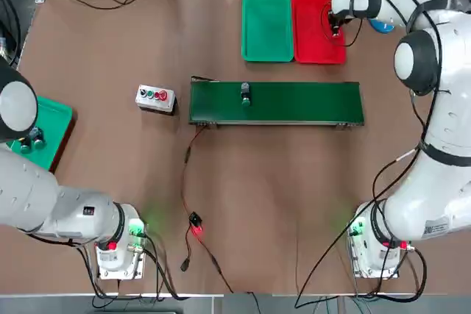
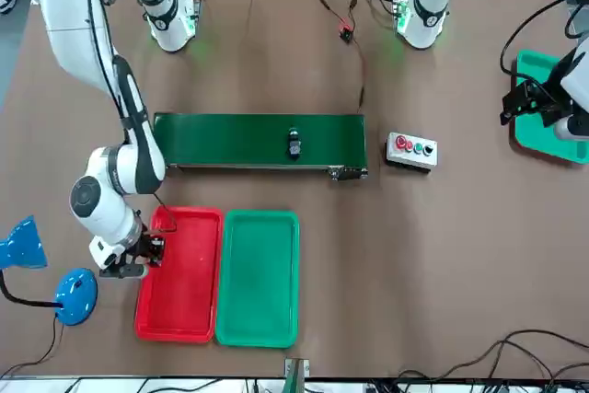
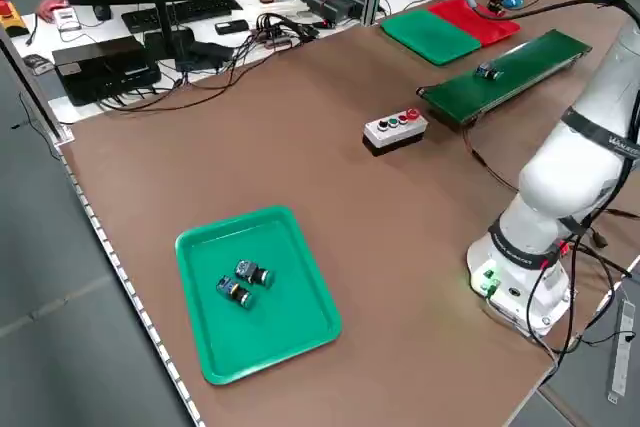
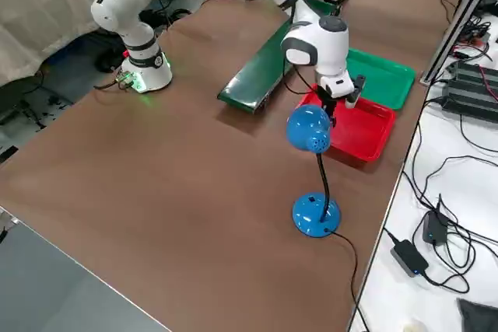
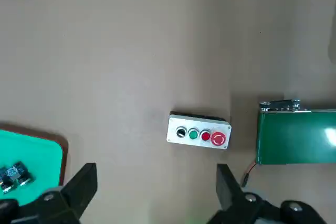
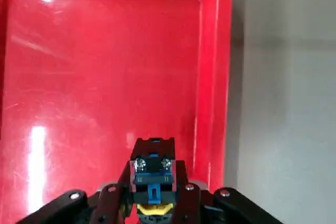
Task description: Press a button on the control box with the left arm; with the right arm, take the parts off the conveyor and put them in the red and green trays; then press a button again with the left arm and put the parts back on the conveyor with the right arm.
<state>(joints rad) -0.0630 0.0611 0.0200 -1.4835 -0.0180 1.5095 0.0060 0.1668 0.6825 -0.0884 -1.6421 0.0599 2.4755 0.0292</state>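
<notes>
- R gripper (image 6: 153, 178) clamped on a switch part (image 6: 154, 162), one finger each side; it's over the red tray (image 1: 307, 45), toward the outer R side. Part has dark body, blue bits, yellow band; cap colour can't be told.
- L gripper (image 5: 157, 170) w/ fingers well apart, nothing between them; up above table on L side, near the teal tray (image 3: 205, 352).
- Ctrl box (image 5: 198, 131) on table between teal tray & conveyor (image 1: 309, 104), touched by neither gripper. Pale grey, row of small round btns: black, green, red, plus bigger red one at the conveyor end.
- 2nd switch part (image 1: 246, 94) on the belt, nearer conveyor's L end, lying lengthwise across belt; dark body w/ silver.
- Green tray (image 1: 267, 29) right beside red one, on its L, both beyond the conveyor from robot's side.
- Teal tray holds two more switch parts (image 3: 244, 283), side by side.
- Blue lamp (image 4: 310, 128) near red tray, robot's R.
</notes>
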